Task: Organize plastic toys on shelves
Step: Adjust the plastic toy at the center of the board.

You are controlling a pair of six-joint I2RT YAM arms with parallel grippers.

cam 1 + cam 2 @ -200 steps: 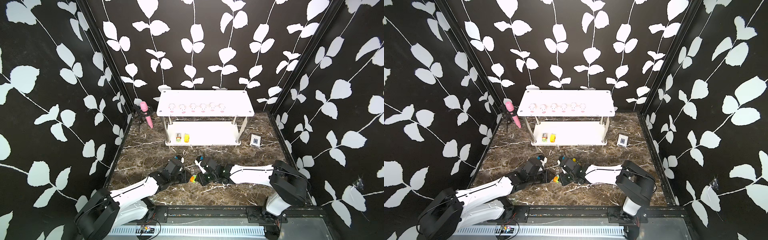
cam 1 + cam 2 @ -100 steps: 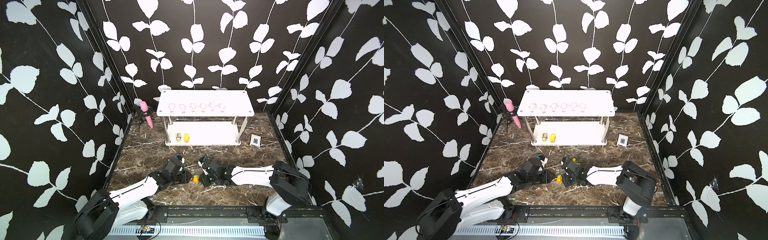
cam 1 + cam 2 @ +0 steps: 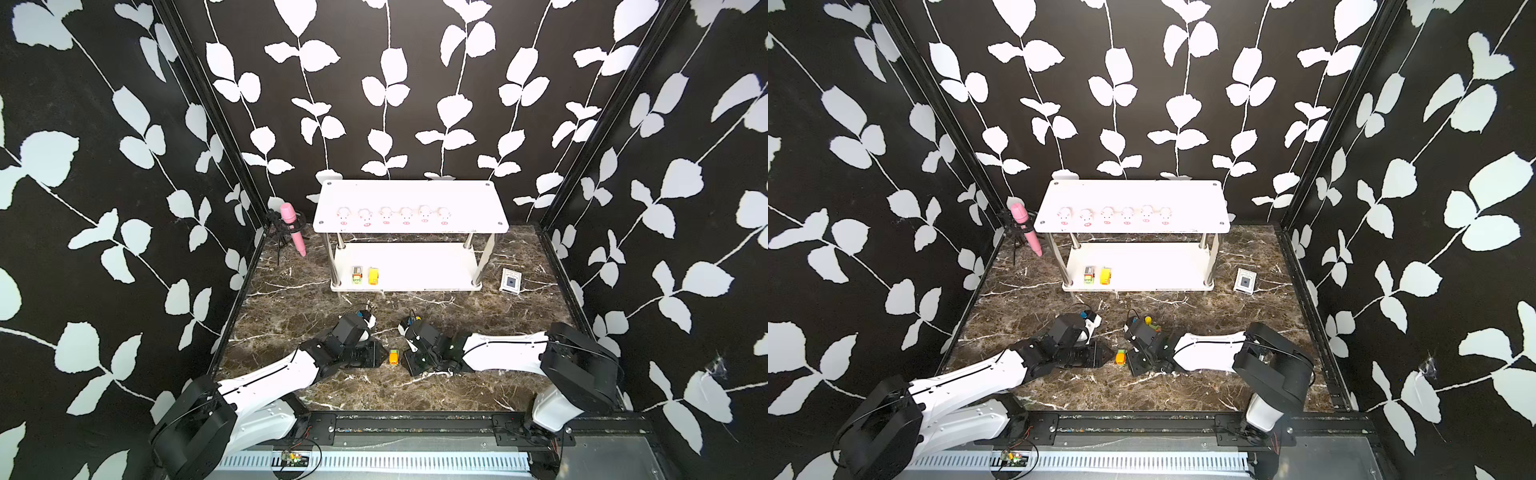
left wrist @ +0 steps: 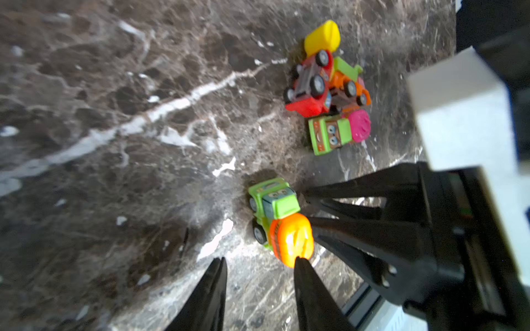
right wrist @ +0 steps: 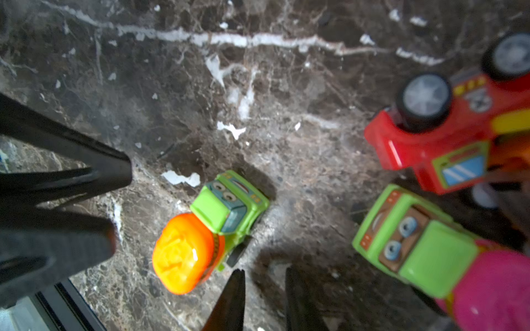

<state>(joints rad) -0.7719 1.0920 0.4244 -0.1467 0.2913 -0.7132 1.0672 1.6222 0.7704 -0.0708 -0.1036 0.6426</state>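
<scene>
Stretching low, left claw [image 4: 259, 260] and right claw [image 5: 264, 272] flank the green-orange truck [image 3: 393, 356].

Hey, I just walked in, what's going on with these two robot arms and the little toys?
The arms are putting toys onto shelves. Six pigs line the top shelf, and two small vehicles sit on the lower shelf. Both arms are low over the marble floor, with a green truck with an orange drum standing between them. The left gripper and the right gripper are open, and neither grips it. Three more vehicles lie heaped close by.
</scene>
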